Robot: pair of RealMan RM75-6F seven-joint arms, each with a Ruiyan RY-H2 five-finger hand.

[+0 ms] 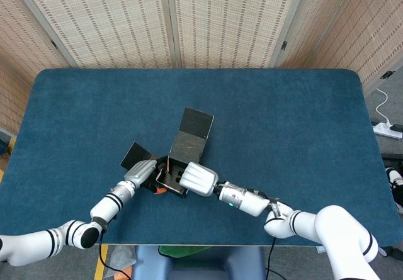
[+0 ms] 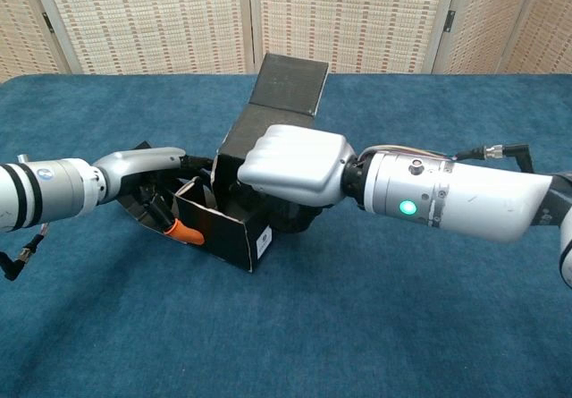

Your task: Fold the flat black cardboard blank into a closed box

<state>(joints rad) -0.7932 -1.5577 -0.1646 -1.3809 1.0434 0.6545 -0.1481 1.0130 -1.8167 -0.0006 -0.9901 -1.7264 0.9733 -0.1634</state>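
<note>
Right, the blue desk [image 1: 283,116] carries everything, and near its front edge sits the black cardboard box [image 2: 234,232], half formed: walls up, lid flap [image 2: 289,83] raised behind, one side flap [image 1: 134,155] splayed out to the left. The right hand [image 2: 295,165] is at the box's right side, fingers curled under, though whether they grip a wall I cannot tell. The left hand [image 2: 143,167] reaches in from the left, its orange-tipped fingers [image 2: 185,232] pressed against the outside of the near wall. Thin card like this looks light and springy, stiff only along its creases; best held at the wall edges beside a fold, pressing gently so panels don't buckle.
</note>
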